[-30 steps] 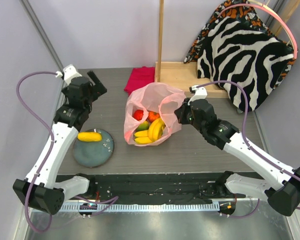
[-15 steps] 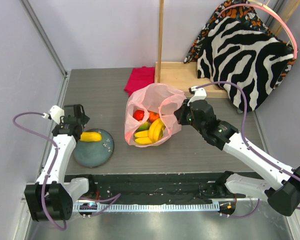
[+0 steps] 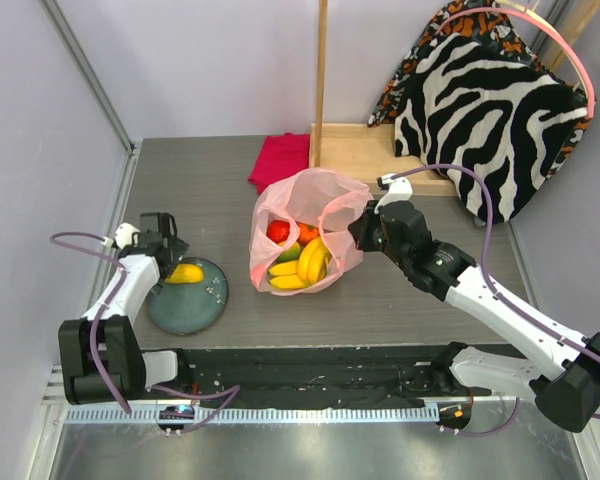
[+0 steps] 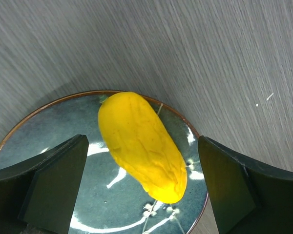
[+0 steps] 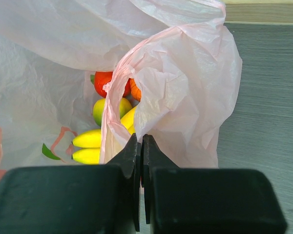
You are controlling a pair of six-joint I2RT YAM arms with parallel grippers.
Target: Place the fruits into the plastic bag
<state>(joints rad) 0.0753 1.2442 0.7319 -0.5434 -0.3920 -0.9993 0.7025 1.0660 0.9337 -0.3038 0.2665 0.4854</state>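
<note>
The pink plastic bag (image 3: 315, 197) lies open at the table's middle. Inside it are the yellow bananas (image 3: 306, 263), a red fruit (image 3: 277, 230), an orange fruit (image 3: 307, 232) and a green fruit (image 3: 287, 252). My right gripper (image 3: 359, 228) is shut on the bag's rim (image 5: 185, 97) and holds it up. The right wrist view shows the bananas (image 5: 88, 146) and the red fruit (image 5: 107, 80) through the opening. A yellow oblong fruit (image 3: 185, 272) lies on the grey-blue plate (image 3: 185, 308). My left gripper (image 4: 141, 190) is open, its jaws either side of that fruit (image 4: 141, 146), not touching it.
A folded magenta cloth (image 3: 280, 158) lies at the back. A wooden frame (image 3: 355, 150) and a zebra-print cushion (image 3: 490, 100) stand at the back right. The grey wall runs close along the left, next to the plate.
My left arm has swung down from high at the back left and now hangs low over the plate, jaws around the yellow fruit. The right arm and bag have not moved.
</note>
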